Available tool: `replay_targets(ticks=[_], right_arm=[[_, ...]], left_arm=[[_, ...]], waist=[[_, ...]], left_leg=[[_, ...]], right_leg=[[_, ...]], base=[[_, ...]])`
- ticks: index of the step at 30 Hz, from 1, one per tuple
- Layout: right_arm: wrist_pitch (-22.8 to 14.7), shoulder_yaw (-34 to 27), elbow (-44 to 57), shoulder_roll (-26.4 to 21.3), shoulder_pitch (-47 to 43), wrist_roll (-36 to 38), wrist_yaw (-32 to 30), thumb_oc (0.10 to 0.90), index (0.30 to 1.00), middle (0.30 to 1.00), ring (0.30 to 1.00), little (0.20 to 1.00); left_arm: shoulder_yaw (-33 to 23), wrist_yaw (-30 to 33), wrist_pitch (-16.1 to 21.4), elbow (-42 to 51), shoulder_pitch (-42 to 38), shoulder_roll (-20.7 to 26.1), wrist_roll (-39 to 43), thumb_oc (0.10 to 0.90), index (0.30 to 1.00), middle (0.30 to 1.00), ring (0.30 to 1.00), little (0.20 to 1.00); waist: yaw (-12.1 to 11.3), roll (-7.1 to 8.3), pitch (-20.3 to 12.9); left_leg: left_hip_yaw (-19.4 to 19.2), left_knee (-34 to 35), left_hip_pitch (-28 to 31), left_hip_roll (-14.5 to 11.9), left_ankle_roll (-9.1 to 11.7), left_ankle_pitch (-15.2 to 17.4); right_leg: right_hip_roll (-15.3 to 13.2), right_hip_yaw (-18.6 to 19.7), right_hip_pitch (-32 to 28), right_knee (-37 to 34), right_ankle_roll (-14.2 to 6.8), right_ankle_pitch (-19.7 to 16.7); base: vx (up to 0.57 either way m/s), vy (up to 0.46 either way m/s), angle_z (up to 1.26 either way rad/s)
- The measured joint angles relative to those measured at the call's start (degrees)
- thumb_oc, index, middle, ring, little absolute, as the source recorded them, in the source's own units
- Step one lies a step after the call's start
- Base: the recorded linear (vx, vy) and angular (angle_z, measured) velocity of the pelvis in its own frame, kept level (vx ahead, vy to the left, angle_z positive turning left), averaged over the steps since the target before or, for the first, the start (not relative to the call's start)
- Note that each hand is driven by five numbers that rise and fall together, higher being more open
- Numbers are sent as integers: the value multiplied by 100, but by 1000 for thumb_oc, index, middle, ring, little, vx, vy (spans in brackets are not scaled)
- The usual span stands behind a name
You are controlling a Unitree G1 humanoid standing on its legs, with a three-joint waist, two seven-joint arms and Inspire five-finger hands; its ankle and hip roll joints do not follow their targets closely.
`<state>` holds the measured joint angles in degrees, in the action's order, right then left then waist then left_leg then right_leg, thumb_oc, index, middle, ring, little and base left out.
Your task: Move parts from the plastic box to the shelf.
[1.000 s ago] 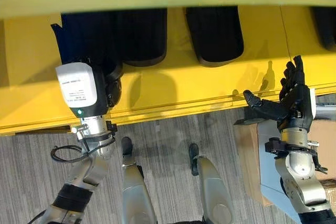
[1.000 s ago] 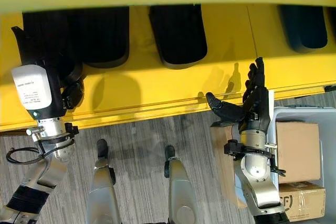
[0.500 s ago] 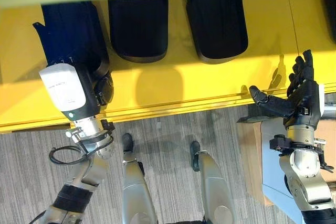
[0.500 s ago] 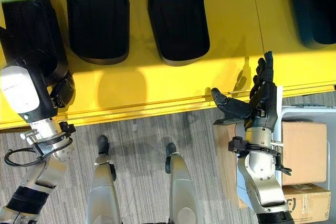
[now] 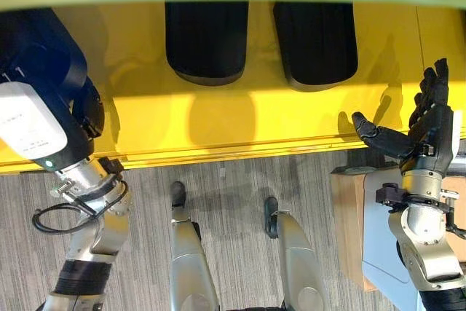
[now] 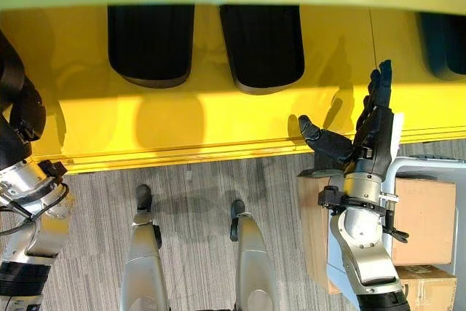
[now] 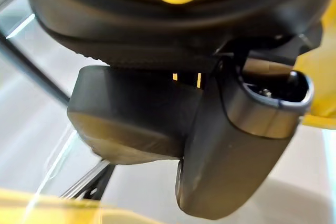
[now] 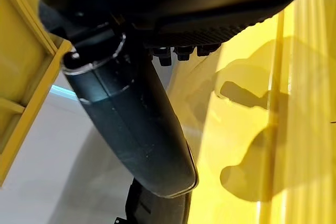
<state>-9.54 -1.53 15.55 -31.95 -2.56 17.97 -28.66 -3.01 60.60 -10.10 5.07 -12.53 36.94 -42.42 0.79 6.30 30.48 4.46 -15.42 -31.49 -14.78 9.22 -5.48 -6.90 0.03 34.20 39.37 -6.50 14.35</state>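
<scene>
Yellow metal shelf (image 5: 240, 118) spans the head views; an upper board cuts off the far ends of what lies on it. Two black ribbed moulded parts (image 5: 207, 38) and (image 5: 315, 41) lie side by side on the shelf, only their near rounded ends visible. A third dark part (image 6: 444, 41) sits further to the right, cropped by the frame edge.

Left hand (image 5: 51, 63): at the shelf's left end, seen from the back, white wrist housing covers most of it. A large black part (image 5: 33, 45) appears at the hand, cut off by the frame edge. Left wrist view: thumb (image 7: 236, 150) lying against a dark moulded piece (image 7: 131, 114); fingers hidden – they are closed on it.

Right hand (image 6: 364, 143): raised at the shelf's front edge, fingers (image 6: 378, 100) straight and together, thumb (image 6: 324, 140) spread well apart; holds nothing. Right wrist view agrees: thumb (image 8: 136, 124) free against yellow surface.

Lower right, pale plastic box (image 6: 429, 165) on the floor, rim partly behind right arm; brown cardboard cartons (image 6: 426, 216) inside it, cropped. Contents beyond cartons not discernible.
</scene>
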Motion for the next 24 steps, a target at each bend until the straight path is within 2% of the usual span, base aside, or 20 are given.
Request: replay_targets(ticks=[7,8,9,12,13,20,24], right_arm=[[144,-2,-1,-127,-256,9,73,900,1000,1000,1000,1000],[168,-2,-3,-217,-267,12,123,900,1000,1000,1000,1000],[173,-2,-3,-255,-281,12,149,900,1000,1000,1000,1000],[184,-2,-4,-427,-292,18,270,900,1000,1000,1000,1000],[214,-3,-16,-529,-329,24,315,900,1000,1000,1000,1000],[284,-3,-45,-851,-515,25,539,900,1000,1000,1000,1000],[368,-3,-57,-891,-522,26,601,900,1000,1000,1000,1000]], left_arm=[[178,-491,-69,-396,-444,840,-589,400,300,300,300,300],[395,-639,-72,-515,-612,1182,-644,400,300,300,300,300],[428,-733,-71,-516,-625,1307,-715,400,300,300,300,300],[571,-890,-20,-531,-718,1562,-874,400,300,300,300,300],[794,-899,25,-755,-918,1745,-871,400,300,300,300,300],[1022,-1184,17,-1255,-1163,1869,-730,400,300,300,300,300],[1250,-1266,6,-1485,-1278,1882,-499,400,300,300,300,300]], waist=[[93,-35,0],[153,-41,3],[183,-43,3],[245,-121,-1],[253,-172,2],[462,-465,1],[491,-500,0]], left_leg=[[-136,-144,-159,95,17,38],[-196,-153,-160,111,9,45],[-217,-156,-160,122,6,48],[-276,-171,-146,140,15,63],[-302,-214,-142,140,27,76],[-410,-254,-133,140,36,98],[-417,-256,-141,136,53,87]], right_leg=[[-87,178,245,104,-35,-28],[-110,227,279,109,-58,-42],[-121,246,289,111,-65,-46],[-143,301,301,100,-87,-60],[-139,334,321,132,-87,-61],[-136,432,398,193,-90,-65],[-130,434,467,263,-79,-58]], base=[[4,101,-6],[6,148,-7],[4,123,-8],[17,96,-7],[20,102,-11],[10,73,-6],[3,11,-4]])
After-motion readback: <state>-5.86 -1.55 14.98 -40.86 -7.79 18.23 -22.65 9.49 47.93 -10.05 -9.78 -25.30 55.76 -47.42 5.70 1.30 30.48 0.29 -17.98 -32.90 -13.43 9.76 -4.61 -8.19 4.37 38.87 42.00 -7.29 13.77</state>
